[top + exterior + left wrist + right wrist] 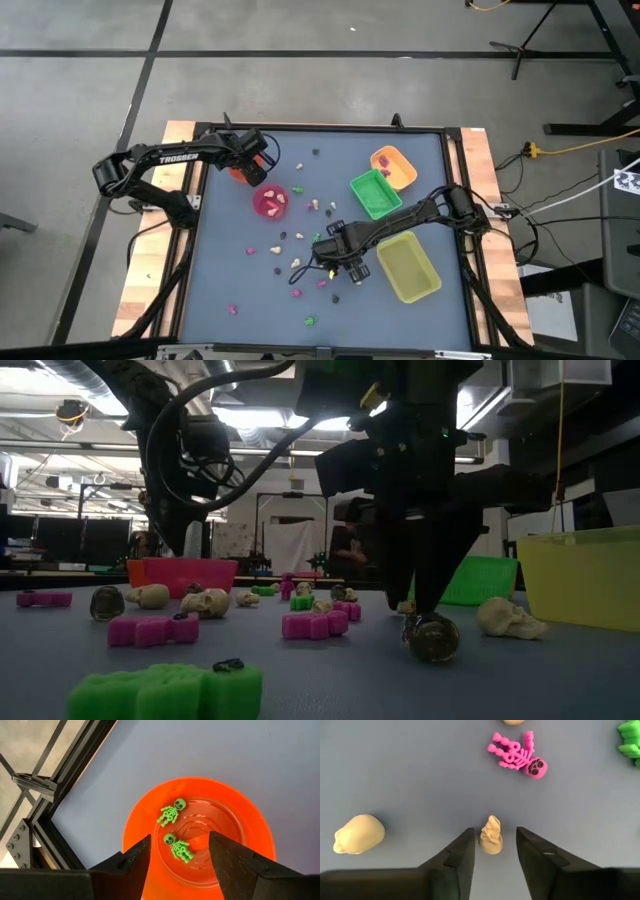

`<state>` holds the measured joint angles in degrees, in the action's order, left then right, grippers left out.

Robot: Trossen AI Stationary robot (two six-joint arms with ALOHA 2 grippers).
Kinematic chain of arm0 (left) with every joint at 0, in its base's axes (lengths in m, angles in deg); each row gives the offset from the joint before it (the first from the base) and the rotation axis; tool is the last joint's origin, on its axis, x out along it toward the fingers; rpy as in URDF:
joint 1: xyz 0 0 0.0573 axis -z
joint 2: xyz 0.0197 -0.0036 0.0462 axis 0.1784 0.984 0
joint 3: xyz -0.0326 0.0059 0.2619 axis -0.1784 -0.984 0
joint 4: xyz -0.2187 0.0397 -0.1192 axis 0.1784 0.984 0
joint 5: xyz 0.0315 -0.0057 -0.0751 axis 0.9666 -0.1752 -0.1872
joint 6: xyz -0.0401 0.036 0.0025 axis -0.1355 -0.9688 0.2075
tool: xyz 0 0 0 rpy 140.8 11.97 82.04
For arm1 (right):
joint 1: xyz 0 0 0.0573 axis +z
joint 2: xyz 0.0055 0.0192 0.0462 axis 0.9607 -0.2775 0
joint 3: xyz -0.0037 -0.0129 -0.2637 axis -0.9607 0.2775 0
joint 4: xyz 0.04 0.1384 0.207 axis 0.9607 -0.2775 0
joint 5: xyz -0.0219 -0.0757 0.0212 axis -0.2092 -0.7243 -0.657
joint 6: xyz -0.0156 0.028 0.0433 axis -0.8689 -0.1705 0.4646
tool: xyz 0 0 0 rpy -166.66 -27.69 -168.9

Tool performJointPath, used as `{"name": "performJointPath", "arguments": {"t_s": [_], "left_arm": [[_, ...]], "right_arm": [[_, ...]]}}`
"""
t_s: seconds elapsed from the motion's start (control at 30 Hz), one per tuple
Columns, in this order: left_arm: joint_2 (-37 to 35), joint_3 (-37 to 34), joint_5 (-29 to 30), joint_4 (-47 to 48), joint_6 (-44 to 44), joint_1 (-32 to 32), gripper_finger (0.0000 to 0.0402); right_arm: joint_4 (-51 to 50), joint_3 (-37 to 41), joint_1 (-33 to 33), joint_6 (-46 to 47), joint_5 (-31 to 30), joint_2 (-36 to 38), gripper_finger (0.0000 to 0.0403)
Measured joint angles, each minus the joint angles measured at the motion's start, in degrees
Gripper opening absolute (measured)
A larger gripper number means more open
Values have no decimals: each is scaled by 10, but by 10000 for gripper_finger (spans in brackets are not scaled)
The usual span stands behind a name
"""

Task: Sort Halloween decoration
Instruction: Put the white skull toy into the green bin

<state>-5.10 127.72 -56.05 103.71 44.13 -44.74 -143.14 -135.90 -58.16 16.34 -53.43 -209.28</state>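
Observation:
Tiny pink, green, cream and dark trinkets lie scattered on the blue-grey table [230, 270]. My right gripper [494, 832] [325, 258] is low over the table's middle and open. Its fingers stand on either side of a small cream trinket [491, 836] lying on the table, with a gap on each side. A cream skull [359, 834] and a pink skeleton [520, 756] lie close by. My left gripper [179, 840] [250, 160] hangs open above the orange cup [200, 800], which holds two green skeletons [171, 812].
A pink cup [270, 200] with trinkets in it stands next to the orange cup. The orange tray [393, 165], green tray [375, 192] and yellow tray [407, 265] lie on the table's right half. A dark round trinket [432, 638] lies under my right gripper in the low view.

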Motion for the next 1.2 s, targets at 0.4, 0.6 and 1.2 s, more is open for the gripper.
{"name": "performJointPath", "arguments": {"t_s": [0.4, 0.6, 1.2], "left_arm": [[0, 0, 0, 0, 0, 0, 183], [0, 0, 0, 0, 0, 0, 183], [0, 0, 0, 0, 0, 0, 183]], "right_arm": [[0, 0, 0, 0, 0, 0, 72], [0, 0, 0, 0, 0, 0, 65], [-21, 0, 0, 0, -5, 35, 65]]}}
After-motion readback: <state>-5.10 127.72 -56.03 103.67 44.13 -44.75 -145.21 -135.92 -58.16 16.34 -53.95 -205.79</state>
